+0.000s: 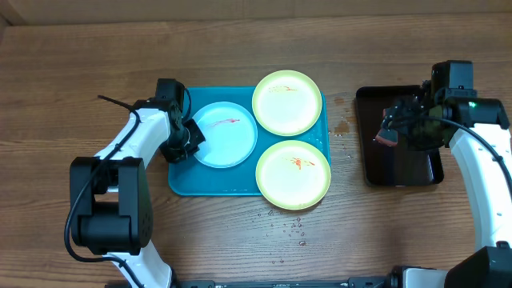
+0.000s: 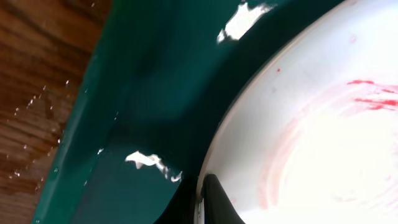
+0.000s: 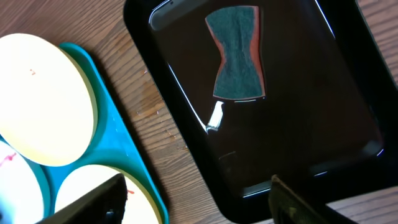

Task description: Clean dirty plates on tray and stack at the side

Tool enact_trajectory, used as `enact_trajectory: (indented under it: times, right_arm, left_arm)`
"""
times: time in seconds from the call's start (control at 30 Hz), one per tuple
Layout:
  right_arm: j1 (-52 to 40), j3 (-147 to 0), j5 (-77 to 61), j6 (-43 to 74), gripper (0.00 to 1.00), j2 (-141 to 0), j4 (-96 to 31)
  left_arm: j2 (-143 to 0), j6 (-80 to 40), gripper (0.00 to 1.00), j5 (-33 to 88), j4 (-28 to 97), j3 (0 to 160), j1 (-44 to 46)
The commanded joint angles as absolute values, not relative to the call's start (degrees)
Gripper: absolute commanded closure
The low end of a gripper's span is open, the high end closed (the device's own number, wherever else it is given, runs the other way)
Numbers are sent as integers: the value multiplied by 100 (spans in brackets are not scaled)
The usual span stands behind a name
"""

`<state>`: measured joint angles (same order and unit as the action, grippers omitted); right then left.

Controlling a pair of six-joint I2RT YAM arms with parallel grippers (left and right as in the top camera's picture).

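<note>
Up close to the left wrist camera is the pale plate [image 2: 311, 124], with red smears [image 2: 373, 99] on it. It lies on the left side of the blue tray [image 1: 180, 180]. The left pincer [image 1: 189, 140] is pinched together on the plate's left rim.

Two yellow-green plates [image 1: 287, 102] sit on the right side of the tray, and both have small orange marks. The front one [image 1: 293, 174] sticks out a bit over the tray's edge.

Off to the right on the tabletop [image 1: 240, 240] is a black tray [image 1: 400, 172] with a sponge [image 3: 236, 53] lying flat in it. The right pincer [image 3: 199, 199] hangs above that tray with its fingers apart and nothing between them.

I think the job is just starting. One arm holds the first dirty plate and the other goes for the sponge. Next, the right pincer needs to drop onto the sponge, squeeze it, and bring it over to wipe the pale plate. No plate is stacked at the side yet.
</note>
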<state>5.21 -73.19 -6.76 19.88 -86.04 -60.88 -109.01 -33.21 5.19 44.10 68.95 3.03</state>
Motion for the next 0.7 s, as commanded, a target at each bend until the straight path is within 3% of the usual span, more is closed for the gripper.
enact_trajectory:
  times: [0.0, 0.4, 0.67]
  right_arm:
    - [534, -7432, -727, 1627, 30, -8562, -6058]
    - [534, -7459, -740, 845, 35, -8611, -5795]
    - [534, -7461, -349, 716, 36, -9627, -5122]
  left_arm:
    - [-10973, -2696, 96, 191, 4370, 7054, 349]
    - [-10971, 569, 96, -150, 5002, 7756, 336]
    - [-10978, 1264, 96, 196, 5107, 7752, 344]
